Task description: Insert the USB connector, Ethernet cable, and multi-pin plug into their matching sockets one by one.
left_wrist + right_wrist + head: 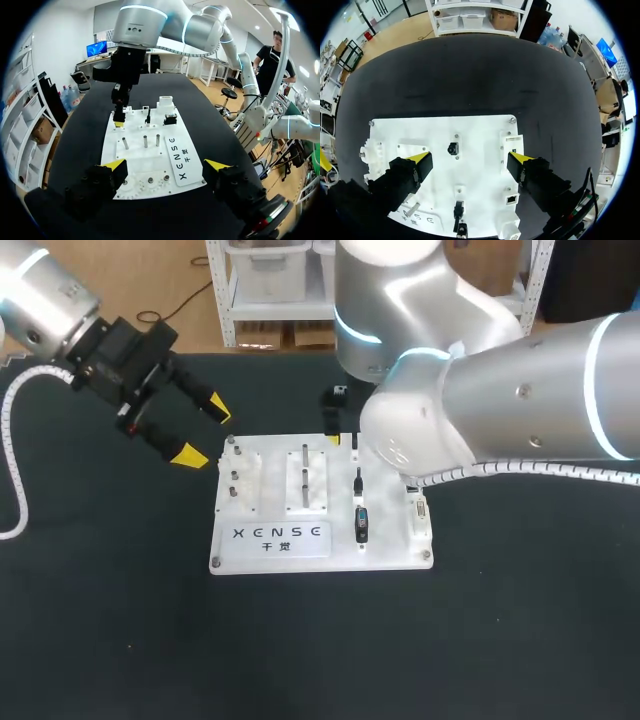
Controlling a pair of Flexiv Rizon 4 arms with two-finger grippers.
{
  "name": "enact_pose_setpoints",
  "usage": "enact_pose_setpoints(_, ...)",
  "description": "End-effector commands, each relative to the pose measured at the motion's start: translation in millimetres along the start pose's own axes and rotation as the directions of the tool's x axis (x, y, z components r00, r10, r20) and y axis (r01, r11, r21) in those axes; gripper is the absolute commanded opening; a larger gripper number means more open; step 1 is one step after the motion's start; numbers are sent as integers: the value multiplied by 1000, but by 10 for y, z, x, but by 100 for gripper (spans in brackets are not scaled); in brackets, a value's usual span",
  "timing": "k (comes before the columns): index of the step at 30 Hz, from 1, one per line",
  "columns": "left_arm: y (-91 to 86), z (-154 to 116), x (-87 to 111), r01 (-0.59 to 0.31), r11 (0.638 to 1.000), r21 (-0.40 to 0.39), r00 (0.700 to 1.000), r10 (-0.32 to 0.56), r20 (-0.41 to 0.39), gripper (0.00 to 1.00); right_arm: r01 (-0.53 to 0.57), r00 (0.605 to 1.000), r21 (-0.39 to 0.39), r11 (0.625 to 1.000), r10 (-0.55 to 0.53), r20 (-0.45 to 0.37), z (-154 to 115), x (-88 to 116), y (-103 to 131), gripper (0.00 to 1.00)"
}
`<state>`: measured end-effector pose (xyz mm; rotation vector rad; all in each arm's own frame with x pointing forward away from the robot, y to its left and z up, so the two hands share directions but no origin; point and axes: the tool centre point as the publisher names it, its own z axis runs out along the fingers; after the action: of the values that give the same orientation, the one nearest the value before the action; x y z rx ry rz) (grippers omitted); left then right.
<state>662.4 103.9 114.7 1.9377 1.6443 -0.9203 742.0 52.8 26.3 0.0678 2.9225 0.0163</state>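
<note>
The white socket board lies mid-table. A black USB connector and a thin black plug stand in its right half, and a metal-faced multi-pin connector sits near its right edge. My right gripper hangs open just above the board's far part, with nothing between its fingers; under it are an upright black connector and the black plug. In the head view my right arm hides most of this gripper. My left gripper is open and empty, in the air off the board's far left corner.
Three metal pegs and several gear-like parts stand on the board's left half, the side nearest my left gripper. My bulky right arm spans the table's right rear. Black tabletop surrounds the board.
</note>
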Motion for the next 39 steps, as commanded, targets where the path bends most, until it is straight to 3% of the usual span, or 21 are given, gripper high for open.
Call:
enact_pose_setpoints(1, 12, -5, 6, -2, 1000, 4, 1000, 2, 0, 100, -1, 1000, 6, 1000, 1, -1, 15, -18, 7, 96)
enact_pose_setpoints(2, 12, -5, 6, -2, 1000, 4, 1000, 2, 0, 100, -2, 1000, 7, 1000, 2, -1, 23, -19, 9, 90)
enact_pose_setpoints(4, 12, -5, 6, -2, 1000, 4, 1000, 2, 0, 100, -4, 1000, 16, 1000, 4, 5, 50, -30, 7, 64)
enact_pose_setpoints(6, 12, -5, 6, -2, 1000, 4, 1000, 2, 0, 100, -7, 1000, 16, 1000, 7, 1, 59, -33, 7, 51)
enact_pose_setpoints(12, 12, -5, 6, -2, 1000, 4, 1000, 2, 0, 100, -2, 1000, 12, 1000, 2, -6, 79, -14, 28, 42)
enact_pose_setpoints(33, 12, -5, 6, -2, 1000, 4, 1000, 2, 0, 100, 3, 1000, 7, 1000, -3, -4, 127, -91, 138, 39)
enact_pose_setpoints(34, 12, -5, 6, -2, 1000, 4, 1000, 2, 0, 100, 4, 1000, 6, 1000, -4, -4, 125, -93, 140, 34)
enact_pose_setpoints(37, 12, -5, 6, -2, 1000, 4, 1000, 2, 0, 100, 4, 1000, 4, 1000, -4, -5, 118, -93, 142, 6)
enact_pose_setpoints(38, 12, -5, 6, -2, 1000, 4, 1000, 2, 0, 100, 3, 1000, 3, 1000, -3, -6, 115, -90, 141, 0)
enact_pose_setpoints(39, 12, -5, 6, -2, 1000, 4, 1000, 2, 0, 100, 3, 1000, 3, 1000, -3, -6, 115, -90, 140, 0)
